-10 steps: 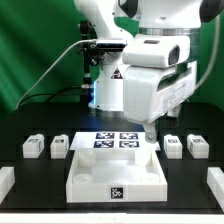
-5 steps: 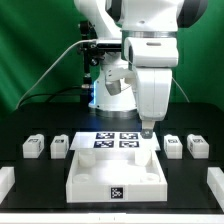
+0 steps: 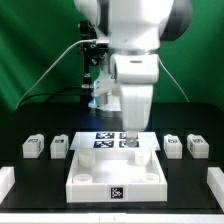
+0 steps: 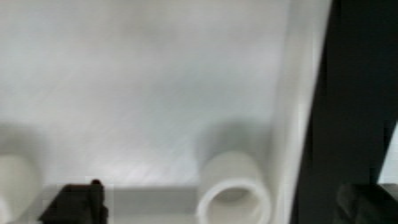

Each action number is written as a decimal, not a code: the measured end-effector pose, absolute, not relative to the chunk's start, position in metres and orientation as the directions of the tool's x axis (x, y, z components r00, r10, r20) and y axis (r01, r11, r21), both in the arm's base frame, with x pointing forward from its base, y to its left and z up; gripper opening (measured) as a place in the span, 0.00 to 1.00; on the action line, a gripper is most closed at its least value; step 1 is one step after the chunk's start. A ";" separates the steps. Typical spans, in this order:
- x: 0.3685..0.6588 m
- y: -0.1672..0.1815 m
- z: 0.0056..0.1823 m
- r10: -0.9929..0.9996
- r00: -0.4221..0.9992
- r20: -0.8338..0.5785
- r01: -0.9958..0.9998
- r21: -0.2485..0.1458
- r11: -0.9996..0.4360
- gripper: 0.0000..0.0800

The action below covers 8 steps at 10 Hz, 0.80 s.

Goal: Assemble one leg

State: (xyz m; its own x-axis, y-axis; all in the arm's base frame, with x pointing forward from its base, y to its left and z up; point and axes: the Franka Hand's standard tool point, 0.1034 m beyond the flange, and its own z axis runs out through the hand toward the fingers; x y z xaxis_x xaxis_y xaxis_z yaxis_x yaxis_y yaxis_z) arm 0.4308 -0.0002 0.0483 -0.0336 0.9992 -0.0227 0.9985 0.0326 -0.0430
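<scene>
While four legs (image 3: 33, 147) (image 3: 60, 147) (image 3: 172, 146) (image 3: 196, 146) flank one panel (image 3: 93, 187), gripper (image 3: 133, 142) hovers.

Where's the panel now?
Exterior view, front centre: the panel lies before the marker board, with two legs on each side.

A black worktop (image 3: 30, 182) lies before a green backdrop (image 3: 30, 60). On it, at the front, sits a large flat white square panel (image 3: 95, 186) with raised rims, corner sockets and a small black-and-white tag on its front wall. Just behind the panel lies the marker board (image 3: 103, 141), partly hidden. White blocks (image 3: 5, 181) show at both lower corners. The wrist view shows the panel's pale floor (image 4: 160, 90), a rounded socket (image 4: 231, 196) and a dark worktop strip (image 4: 349, 100).
</scene>
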 end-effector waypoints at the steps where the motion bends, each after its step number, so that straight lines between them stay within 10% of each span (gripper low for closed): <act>1: 0.423 -0.009 0.034 1.000 -0.017 -0.018 0.998 -0.053 0.016 0.81; 5: 0.416 -0.020 0.012 1.000 0.012 -0.007 0.998 -0.066 -0.013 0.81; 7: 0.415 -0.020 0.011 1.000 0.013 -0.007 0.998 -0.067 -0.013 0.48; 8: 0.415 -0.020 0.011 1.000 0.013 -0.007 0.998 -0.067 -0.013 0.48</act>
